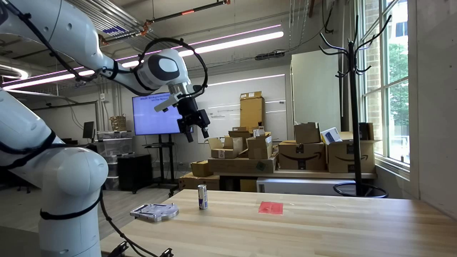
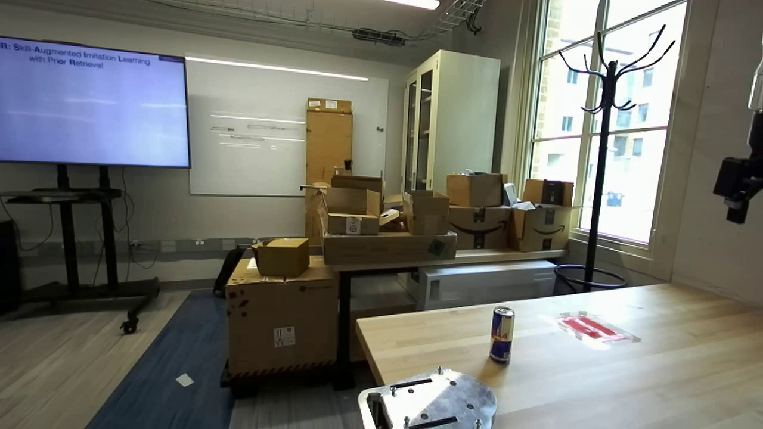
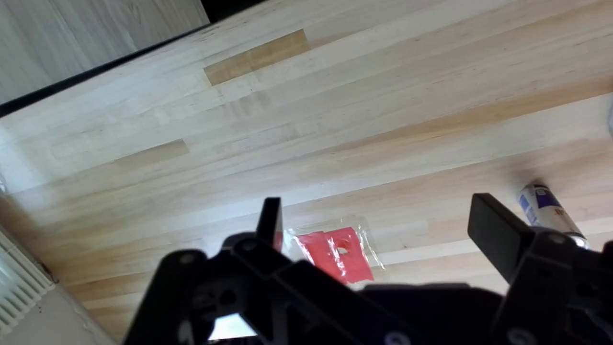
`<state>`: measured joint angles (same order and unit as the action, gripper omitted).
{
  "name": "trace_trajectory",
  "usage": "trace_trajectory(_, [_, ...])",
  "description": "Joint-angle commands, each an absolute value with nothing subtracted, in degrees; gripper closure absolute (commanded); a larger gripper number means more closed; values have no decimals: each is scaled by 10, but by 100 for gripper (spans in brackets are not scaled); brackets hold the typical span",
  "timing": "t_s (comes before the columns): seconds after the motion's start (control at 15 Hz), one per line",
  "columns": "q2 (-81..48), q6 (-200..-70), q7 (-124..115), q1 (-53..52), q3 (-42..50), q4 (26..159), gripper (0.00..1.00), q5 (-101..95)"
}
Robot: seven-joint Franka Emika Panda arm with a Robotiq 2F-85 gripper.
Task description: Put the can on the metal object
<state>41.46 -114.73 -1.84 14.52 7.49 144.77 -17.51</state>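
The can, slim and silver-blue, stands upright on the wooden table in both exterior views. In the wrist view the can is at the right, beyond the right finger, partly hidden by it. The metal object is a low, flat silvery plate at the table's edge, beside the can. In an exterior view the metal object is cut by the bottom edge. The wrist view does not clearly show it. My gripper is open and empty, high above the table; its fingers stand wide apart.
A flat red item in clear plastic lies on the table, to the can's right in both exterior views. Cables and clamps are near the robot base. A coat rack and cardboard boxes stand behind the table.
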Motion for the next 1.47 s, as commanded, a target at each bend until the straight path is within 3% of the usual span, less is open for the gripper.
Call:
trace_trajectory(0.0, [388, -1160, -3, 110, 73, 1417, 0, -151])
trace_trajectory(0.73, [204, -1295, -28, 61, 8, 1365, 0, -169])
trace_trajectory(1.4, [-35, -1280, -17, 26, -8, 1183, 0, -166])
